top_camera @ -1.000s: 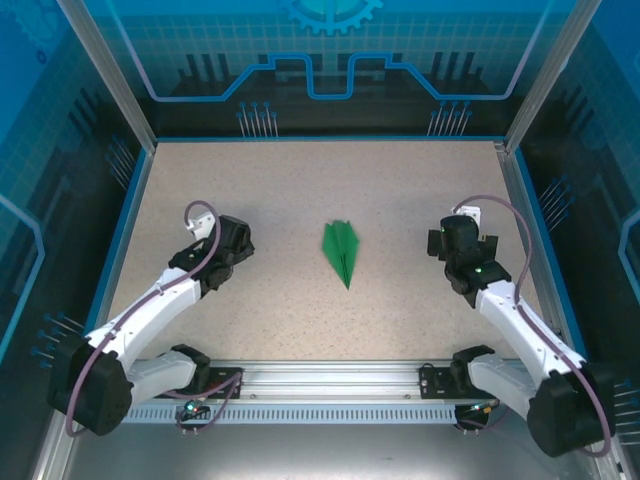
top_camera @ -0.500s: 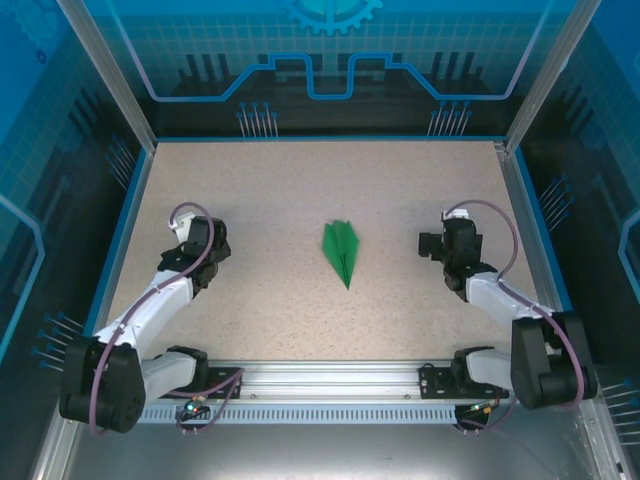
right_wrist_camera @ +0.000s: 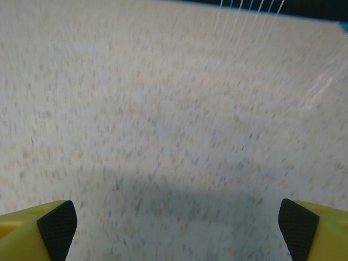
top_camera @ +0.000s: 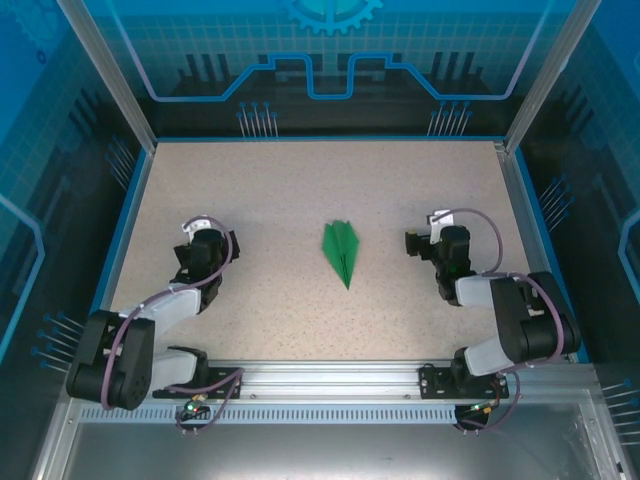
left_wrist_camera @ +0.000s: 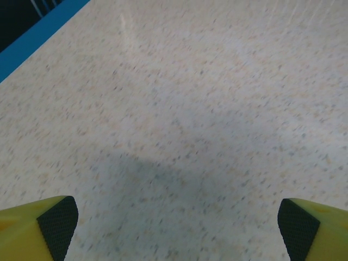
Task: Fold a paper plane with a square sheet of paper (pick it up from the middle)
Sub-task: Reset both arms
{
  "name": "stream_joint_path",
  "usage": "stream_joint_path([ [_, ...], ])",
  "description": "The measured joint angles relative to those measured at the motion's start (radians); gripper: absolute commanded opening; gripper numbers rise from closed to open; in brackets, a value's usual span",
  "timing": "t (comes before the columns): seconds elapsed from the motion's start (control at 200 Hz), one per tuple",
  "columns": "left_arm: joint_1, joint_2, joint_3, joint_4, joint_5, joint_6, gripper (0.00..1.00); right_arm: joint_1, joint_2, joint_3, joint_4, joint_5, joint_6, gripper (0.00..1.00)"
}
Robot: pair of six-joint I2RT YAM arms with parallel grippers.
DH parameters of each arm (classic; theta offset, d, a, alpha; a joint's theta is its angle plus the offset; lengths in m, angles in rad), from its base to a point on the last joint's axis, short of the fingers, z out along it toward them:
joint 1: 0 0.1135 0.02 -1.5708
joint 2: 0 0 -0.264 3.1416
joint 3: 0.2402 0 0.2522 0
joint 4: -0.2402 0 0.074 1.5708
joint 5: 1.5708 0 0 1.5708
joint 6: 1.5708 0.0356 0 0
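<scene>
The green paper plane [top_camera: 341, 252], a narrow dart with a centre crease, lies flat on the speckled table [top_camera: 300, 180], its point toward the near edge. My left gripper [top_camera: 202, 248] hangs low to the plane's left, well apart from it. My right gripper [top_camera: 424, 243] is to the plane's right, also apart. In the left wrist view the left gripper [left_wrist_camera: 178, 231] is open, its yellow fingers [left_wrist_camera: 38, 223] wide at the bottom corners over bare table. The right gripper [right_wrist_camera: 178, 231] is likewise open, fingers [right_wrist_camera: 41, 225] wide, nothing between them.
A blue rim [top_camera: 128, 215] and metal frame posts [top_camera: 108, 75] border the table. The blue edge [left_wrist_camera: 32, 32] shows at the far left of the left wrist view. The arm bases sit on the rail [top_camera: 330, 385] at the near edge.
Both arms have folded back toward their bases, the grippers sinking nearer the table top. The paper plane has not moved. Both grippers stay open.
</scene>
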Motion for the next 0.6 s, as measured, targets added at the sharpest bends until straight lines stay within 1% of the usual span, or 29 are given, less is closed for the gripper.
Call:
stream_joint_path([
  [0.145, 0.045, 0.052, -0.003, 0.157, 0.101, 0.055, 0.99, -0.005, 0.01, 0.012, 0.01, -0.01, -0.005, 0.99],
  [0.28, 0.048, 0.129, -0.003, 0.27, 0.187, 0.108, 0.98, -0.013, 0.01, 0.021, 0.031, -0.01, -0.005, 0.99],
  [0.395, 0.048, 0.222, -0.003, 0.364, 0.233, 0.139, 0.99, -0.013, 0.01, 0.021, 0.035, -0.01, -0.005, 0.99],
  [0.48, 0.052, 0.268, -0.001, 0.376, 0.255, 0.14, 0.98, -0.013, 0.01, 0.021, 0.037, -0.01, -0.005, 0.99],
  [0.6, 0.066, 0.273, 0.0, 0.387, 0.26, 0.139, 0.99, -0.013, 0.01, 0.021, 0.039, -0.01, -0.005, 0.99],
])
